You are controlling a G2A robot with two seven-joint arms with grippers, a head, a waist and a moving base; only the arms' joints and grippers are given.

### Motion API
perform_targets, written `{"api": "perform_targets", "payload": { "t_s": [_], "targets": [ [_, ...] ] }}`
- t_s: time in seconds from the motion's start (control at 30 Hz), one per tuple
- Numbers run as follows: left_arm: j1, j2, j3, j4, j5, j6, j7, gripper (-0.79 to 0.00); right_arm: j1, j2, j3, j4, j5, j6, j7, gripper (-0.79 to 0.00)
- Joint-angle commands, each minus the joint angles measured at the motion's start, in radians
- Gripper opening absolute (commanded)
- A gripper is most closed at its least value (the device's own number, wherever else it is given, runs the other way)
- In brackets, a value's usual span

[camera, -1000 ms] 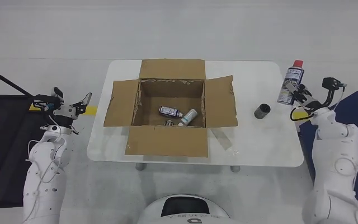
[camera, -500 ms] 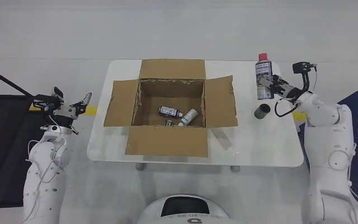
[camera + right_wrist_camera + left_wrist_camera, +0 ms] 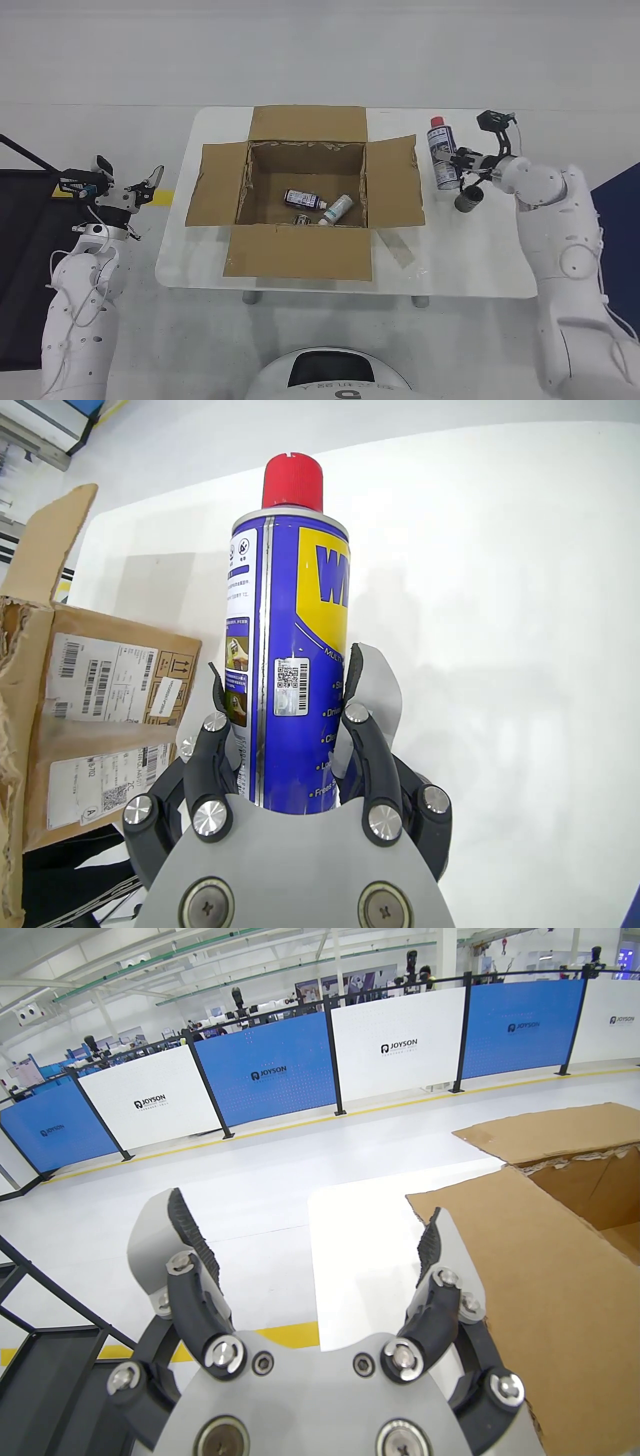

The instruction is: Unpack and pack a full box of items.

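Right tool (image 3: 285, 672) pinching spray can (image 3: 292, 600) at mid-body, over tabletop (image 3: 470, 250), near right flap of open box (image 3: 305, 125). Left tool (image 3: 305, 1228) spread, empty, beyond tabletop's left edge.

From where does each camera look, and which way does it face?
Top view: above the arms, facing down at the table and open box; both arms show.
Left wrist view: beside the table, facing past a box flap toward fence panels; own jaws open.
Right wrist view: facing along the spray can over the table; own jaws shut on it.
Shared: top and right wrist views both show that can.
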Motion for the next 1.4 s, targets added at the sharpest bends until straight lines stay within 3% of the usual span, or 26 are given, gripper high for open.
{"api": "perform_targets", "payload": {
  "t_s": [0.0,0.17,0.73,0.8,0.87,1.07,1.13,1.17,1.37],
  "targets": [
    [0.000,0.000,0.000,0.000,0.000,0.000,0.000,0.000,0.017,-0.003,-0.022,0.028,-0.014,0.010,-0.007,-0.785],
    [0.000,0.000,0.000,0.000,0.000,0.000,0.000,0.000,0.067,-0.012,-0.086,0.122,-0.088,0.085,-0.046,-0.785],
    [0.000,0.000,0.000,0.000,0.000,0.000,0.000,0.000,0.189,-0.041,-0.217,0.321,-0.162,0.133,-0.064,-0.773],
    [0.000,0.000,0.000,0.000,0.000,0.000,0.000,0.000,0.200,-0.044,-0.226,0.341,-0.164,0.132,-0.072,-0.708],
    [0.000,0.000,0.000,0.000,0.000,0.000,0.000,0.000,0.209,-0.045,-0.232,0.358,-0.163,0.128,-0.078,-0.591],
    [0.000,0.000,0.000,0.000,0.000,0.000,0.000,0.000,0.222,-0.045,-0.235,0.370,-0.156,0.122,-0.092,-0.403],
    [0.000,0.000,0.000,0.000,0.000,0.000,0.000,0.000,0.222,-0.045,-0.237,0.367,-0.156,0.125,-0.093,-0.237],
    [0.000,0.000,0.000,0.000,0.000,0.000,0.000,0.000,0.221,-0.045,-0.238,0.364,-0.155,0.126,-0.093,-0.191],
    [0.000,0.000,0.000,0.000,0.000,0.000,0.000,0.000,0.216,-0.044,-0.244,0.350,-0.155,0.134,-0.090,-0.077]
  ]
}}
